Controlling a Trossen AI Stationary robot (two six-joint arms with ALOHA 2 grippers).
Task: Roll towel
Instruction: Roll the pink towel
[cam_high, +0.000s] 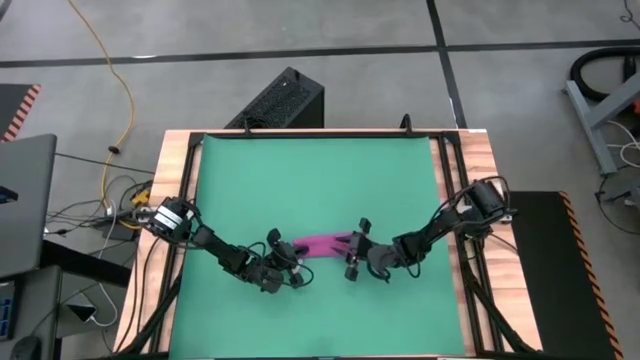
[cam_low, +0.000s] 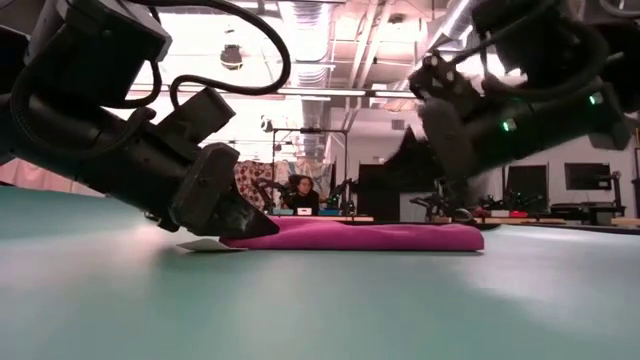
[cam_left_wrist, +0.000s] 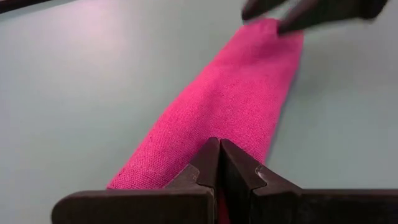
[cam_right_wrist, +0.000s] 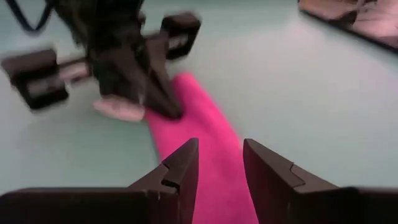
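Towel (cam_high: 322, 245) lies as a narrow folded pink strip on the green mat (cam_high: 310, 180), near the middle, between the two grippers. Material reads as light, soft and limp, with a woven, non-slippery face; it should bend anywhere and hold no shape, so grasping an end of the strip, pinched through all layers, looks best.

Left gripper (cam_high: 293, 272) sits at the strip's left end, fingers (cam_left_wrist: 219, 163) fully closed; whether cloth is pinched cannot be told. Right gripper (cam_right_wrist: 221, 163) hovers over the right end, jaws parted, straddling the strip.

Low view shows the strip's thickness (cam_low: 360, 236) and a white tag (cam_low: 205, 245) at the left end. High view alone gives overall placement
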